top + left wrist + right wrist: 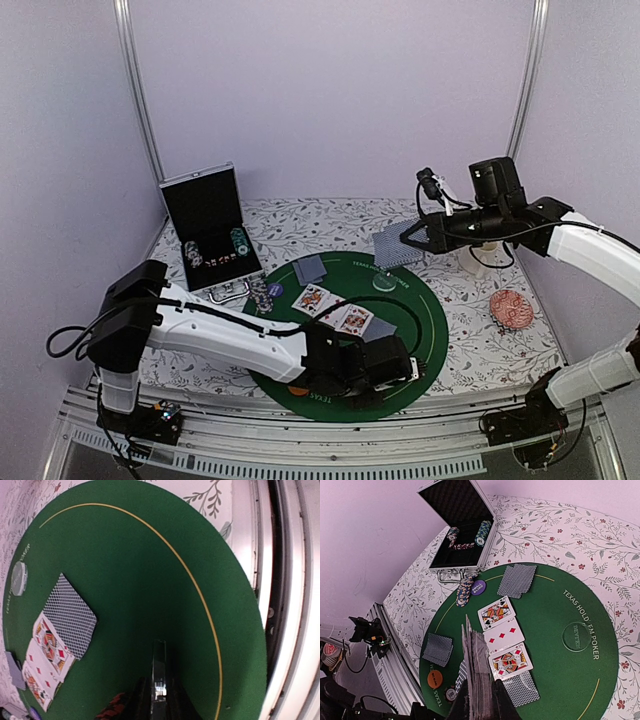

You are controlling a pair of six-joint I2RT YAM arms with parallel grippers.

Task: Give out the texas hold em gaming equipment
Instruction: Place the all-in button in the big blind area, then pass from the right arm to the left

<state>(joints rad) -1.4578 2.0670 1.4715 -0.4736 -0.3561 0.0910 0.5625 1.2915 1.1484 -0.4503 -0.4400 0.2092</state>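
round green felt mat (425,310); over its far edge the right claw (479,702) clenches a grey-blue-backed card deck (476,670): overhead shows its patterned back, the wrist only edges, long axis toward the multicoloured chip stack (464,591). left claw (159,655) grip: cannot tell.

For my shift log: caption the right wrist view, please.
Right pincer holds the card deck above the green mat, where three face-up cards lie in a row.

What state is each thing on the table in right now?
Case: lid open, chips inside.
Deck: held in the right end effector, which is shut.
Three middle cards: face up.
Cards near case: face down.
Left end effector: low over mat, opening unclear.
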